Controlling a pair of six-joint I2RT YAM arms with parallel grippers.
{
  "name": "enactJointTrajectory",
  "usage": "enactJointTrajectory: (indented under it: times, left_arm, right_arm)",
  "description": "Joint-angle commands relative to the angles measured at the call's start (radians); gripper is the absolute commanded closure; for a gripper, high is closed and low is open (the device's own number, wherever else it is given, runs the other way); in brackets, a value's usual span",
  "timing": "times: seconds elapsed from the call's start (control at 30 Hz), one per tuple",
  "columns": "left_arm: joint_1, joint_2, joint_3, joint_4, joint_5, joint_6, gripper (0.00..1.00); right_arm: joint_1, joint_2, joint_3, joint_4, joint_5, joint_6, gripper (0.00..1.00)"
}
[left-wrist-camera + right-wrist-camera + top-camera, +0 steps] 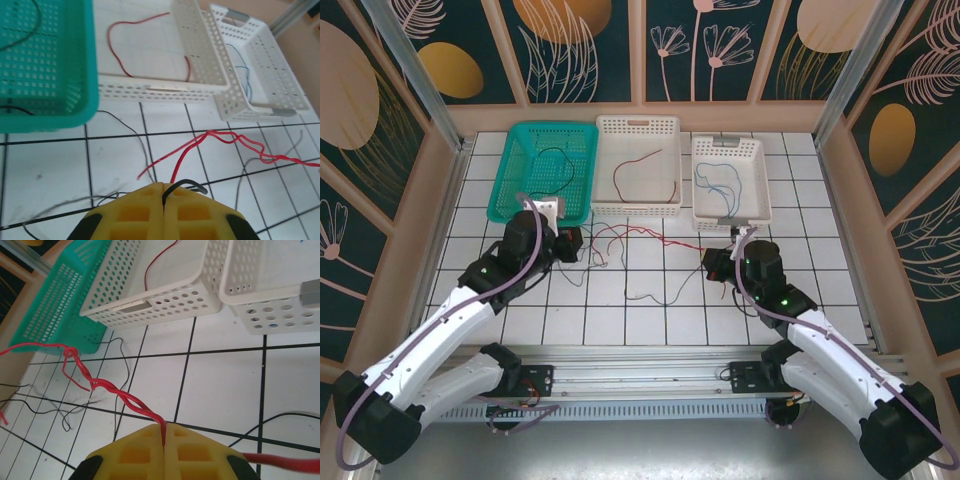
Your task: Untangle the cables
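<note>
While left pincer clamps cables, right pincer likewise.

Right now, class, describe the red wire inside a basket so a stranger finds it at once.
Three baskets stand in a row at the far side of the tiled table; take the middle white basket. The red wire curls alone on its floor. The teal basket holds black wire, the right white basket blue, and the tiles' red wires are twisted.

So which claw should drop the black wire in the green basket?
Left, probably. The left claw is shut on a black wire, and the green basket sits right ahead of it. The right claw pinches the twisted red wires instead.
</note>
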Motion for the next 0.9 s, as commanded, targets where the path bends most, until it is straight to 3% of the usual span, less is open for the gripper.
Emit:
enactJointTrajectory:
  times: [0.0,0.27,0.47,0.7,0.87]
  left_arm:
    - [-0.008,-0.026,-0.043,0.116,0.096,-0.024,1.0]
    - [-0.014,-0.086,-0.142,0.167,0.112,-0.033,1.0]
    - [-0.018,-0.066,-0.18,0.147,0.066,-0.039,1.0]
    - [-0.033,-0.025,-0.207,0.186,0.057,-0.056,1.0]
    - [-0.046,0.016,-0.225,0.215,0.045,-0.061,0.97]
  right_arm:
    - [0.007,-0.02,0.045,0.056,-0.051,0.013,1.0]
    - [0.007,-0.046,0.085,0.036,-0.038,0.037,1.0]
    - [-0.015,-0.101,0.112,-0.059,0.114,0.081,1.0]
    - [-0.106,-0.136,0.08,-0.02,-0.023,0.172,1.0]
    - [-0.151,-0.151,0.113,-0.091,-0.006,0.15,1.0]
